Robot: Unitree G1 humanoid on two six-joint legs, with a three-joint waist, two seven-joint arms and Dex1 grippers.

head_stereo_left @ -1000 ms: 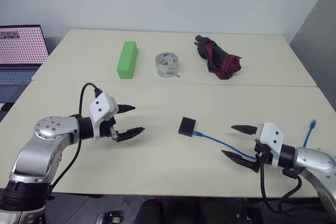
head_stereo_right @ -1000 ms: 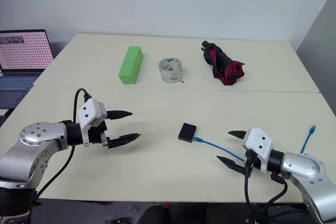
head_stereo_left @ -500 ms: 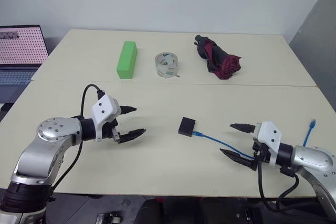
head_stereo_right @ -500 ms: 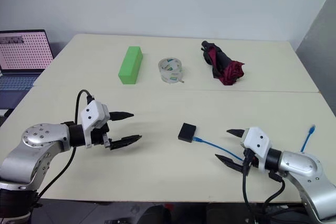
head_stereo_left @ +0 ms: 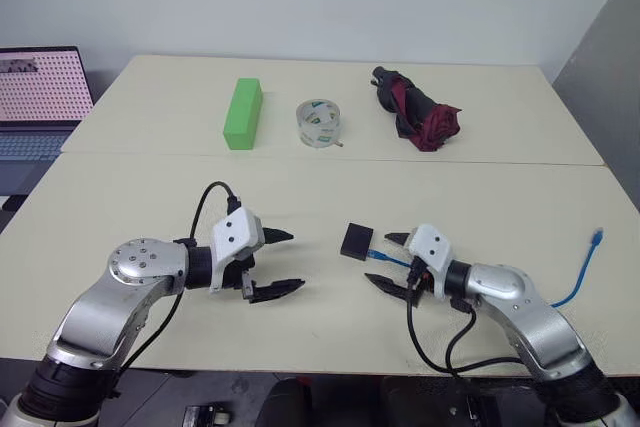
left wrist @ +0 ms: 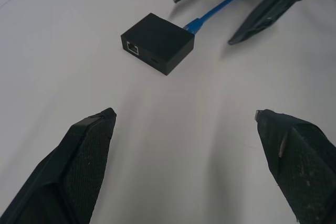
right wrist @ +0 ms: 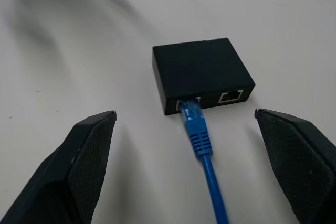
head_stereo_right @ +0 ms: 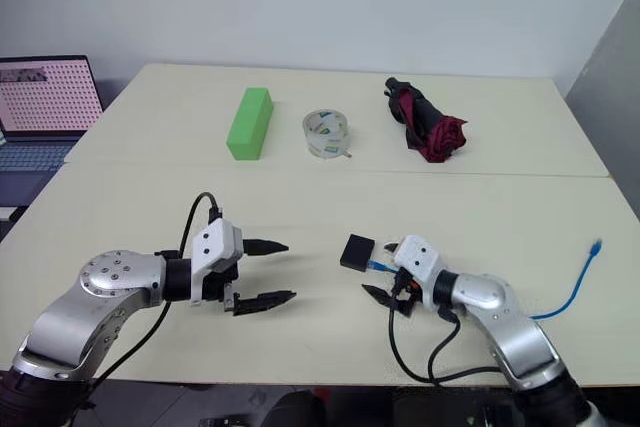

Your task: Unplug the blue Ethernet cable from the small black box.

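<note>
Blue Ethernet cable [right wrist: 202, 142] plugged into small black box [right wrist: 202, 74], both grippers' jaws spread wide, green block [head_stereo_left: 243, 113], tape roll [head_stereo_left: 318, 123], folded umbrella [head_stereo_left: 415, 109] far back on worktop [head_stereo_left: 300, 187], nothing held.

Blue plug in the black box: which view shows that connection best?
The right wrist view: the plug sits seated in one of two ports on the box, seen close between the open right gripper. The left wrist view shows it behind the box; the eye views show it small.
</note>
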